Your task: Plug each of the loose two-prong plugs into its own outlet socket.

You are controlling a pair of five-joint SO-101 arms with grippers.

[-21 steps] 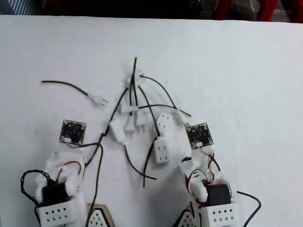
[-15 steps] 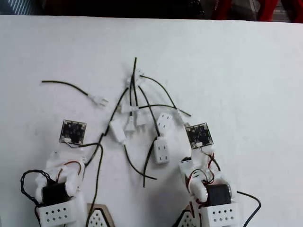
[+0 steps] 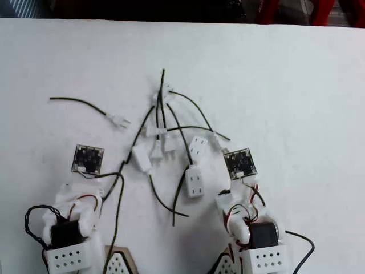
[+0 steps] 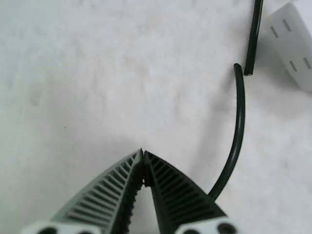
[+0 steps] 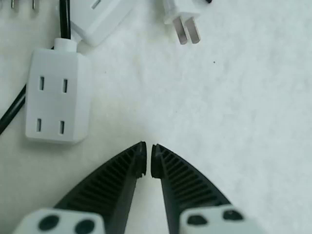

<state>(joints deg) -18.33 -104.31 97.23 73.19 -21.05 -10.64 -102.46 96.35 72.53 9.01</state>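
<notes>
Several white two-prong plugs and outlet sockets on dark cords lie tangled at the table's middle. One outlet socket [image 3: 195, 181] [image 5: 57, 97] lies just ahead of my right gripper [image 5: 147, 152], which is shut on nothing over bare table. A loose plug [image 5: 185, 23] with two bare prongs lies beyond it, beside a second socket [image 5: 100, 17] [image 3: 198, 146]. Another plug [image 3: 120, 121] lies apart at the left. My left gripper [image 4: 143, 155] is shut and empty, with a dark cord [image 4: 237, 122] and a socket corner [image 4: 295, 39] off to its side. Both arms [image 3: 71, 220] [image 3: 251, 225] sit near the front edge.
More plugs [image 3: 155, 151] [image 3: 169, 142] and a third white block [image 3: 141, 158] lie among crossing cords. Small square circuit boards [image 3: 88, 158] [image 3: 239, 162] sit ahead of each arm. A long dark cable [image 3: 117, 200] runs toward the front edge. The white table [image 3: 296, 85] stretches far and right.
</notes>
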